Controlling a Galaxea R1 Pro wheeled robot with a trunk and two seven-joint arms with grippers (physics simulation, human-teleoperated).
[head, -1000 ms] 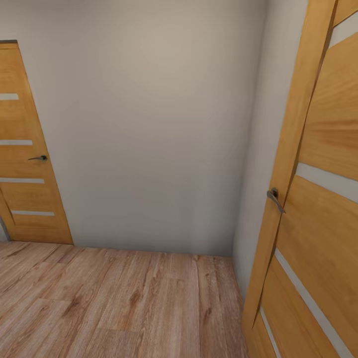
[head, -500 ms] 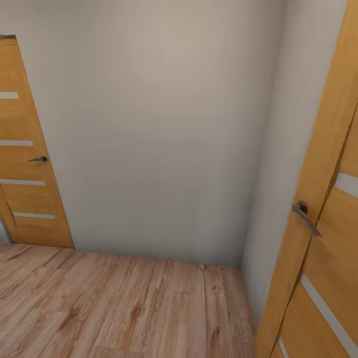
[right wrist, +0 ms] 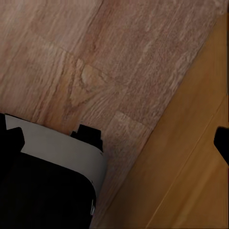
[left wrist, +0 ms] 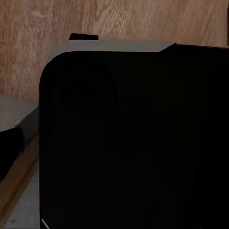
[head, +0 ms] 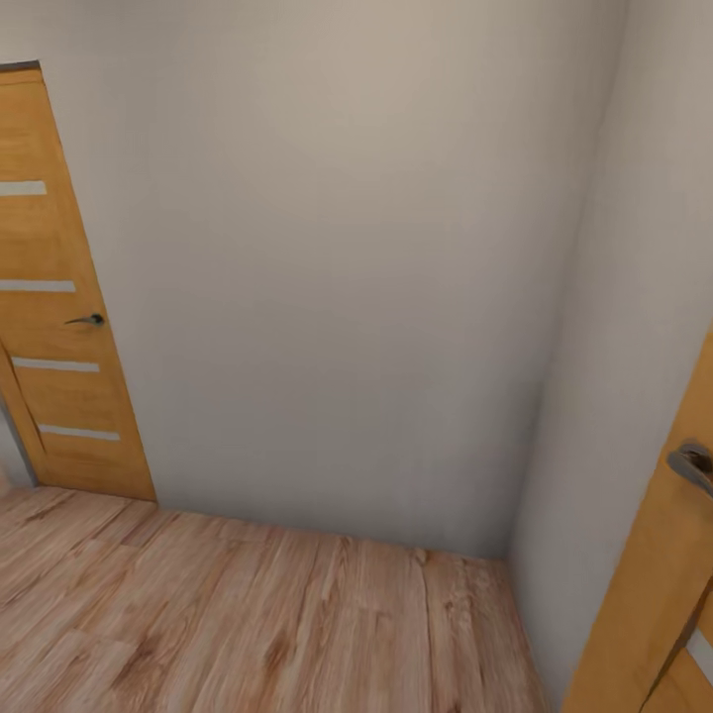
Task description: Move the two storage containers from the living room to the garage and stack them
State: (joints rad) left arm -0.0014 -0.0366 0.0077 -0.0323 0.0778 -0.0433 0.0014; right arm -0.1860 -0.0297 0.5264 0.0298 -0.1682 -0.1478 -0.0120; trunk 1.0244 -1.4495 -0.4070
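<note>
The two storage containers are out of view. The head view faces a bare corner of pale grey walls (head: 347, 277) above light wood-plank flooring (head: 218, 624). In the right wrist view, two dark fingertips (right wrist: 222, 143) of my right gripper (right wrist: 114, 143) sit at the picture's left and right edges, with bare planks where the jaws' gap lies and nothing held. In the left wrist view, a dark fingertip (left wrist: 9, 143) of my left gripper (left wrist: 114, 143) shows at the edge in front of my black base (left wrist: 133, 143).
A honey-coloured door with a lever handle (head: 59, 297) stands closed on the far wall at the left. A second such door (head: 673, 594), with its handle (head: 690, 463), stands close at my right. Wood flooring stretches ahead to the corner.
The whole view has shifted: the door at the right has slid almost out of the picture and the wall corner has moved right. That is my camera moving, not the doors.
</note>
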